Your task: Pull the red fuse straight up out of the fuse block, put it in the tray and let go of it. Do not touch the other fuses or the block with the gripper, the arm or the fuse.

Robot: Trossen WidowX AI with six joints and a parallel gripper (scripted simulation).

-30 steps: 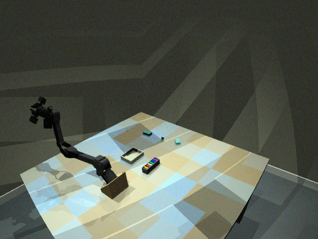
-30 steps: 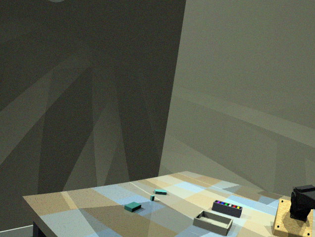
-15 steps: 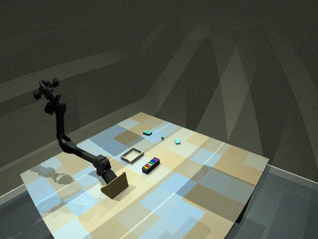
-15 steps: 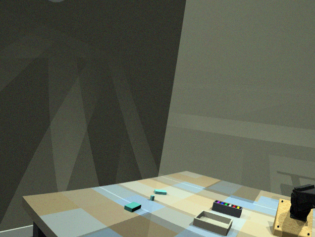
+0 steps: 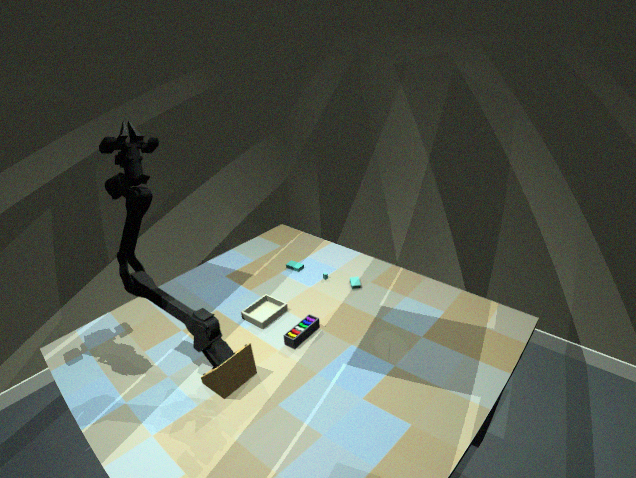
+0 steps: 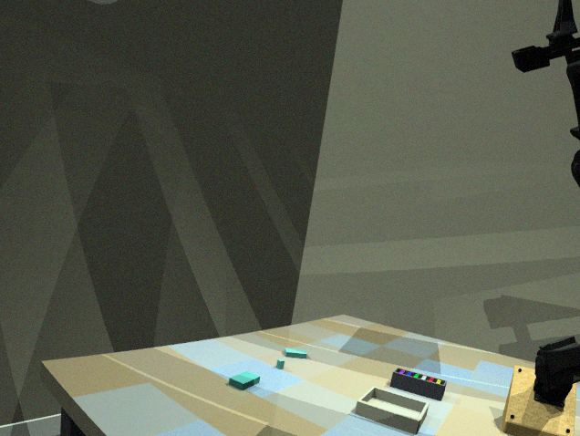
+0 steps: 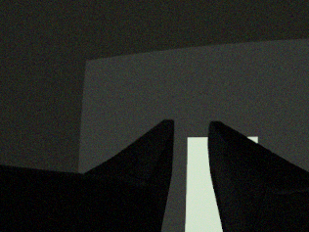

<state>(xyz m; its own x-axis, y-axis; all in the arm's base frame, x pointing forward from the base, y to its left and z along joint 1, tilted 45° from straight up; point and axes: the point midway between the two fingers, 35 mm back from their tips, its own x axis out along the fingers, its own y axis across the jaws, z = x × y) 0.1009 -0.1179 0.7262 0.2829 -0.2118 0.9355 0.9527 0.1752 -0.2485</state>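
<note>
The red fuse [image 5: 295, 332] [image 6: 431, 379] sits in the dark fuse block [image 5: 297, 340] [image 6: 412, 384], between the yellow fuse [image 5: 292, 335] [image 6: 439, 381] and the white fuse [image 5: 299, 328] [image 6: 423, 378]. Green, blue and purple fuses are further along the row. The pale tray [image 5: 251, 321] [image 6: 384, 416] stands beside the block and looks empty. My gripper [image 5: 125, 123] [image 7: 191, 131] is high above the table, far from block and tray, with its fingers pointing up. The fingers stand a little apart with nothing between them. The exterior view cuts off part of the gripper.
A flat teal block [image 5: 295, 266] [image 6: 243, 379], a small teal cube [image 5: 325, 276] [image 6: 280, 363] and another teal piece [image 5: 355, 282] [image 6: 295, 353] lie beyond the tray and fuse block. The arm rises from a wooden base plate [image 5: 233, 377] [image 6: 514, 398]. Patchy light and shadows cover the table.
</note>
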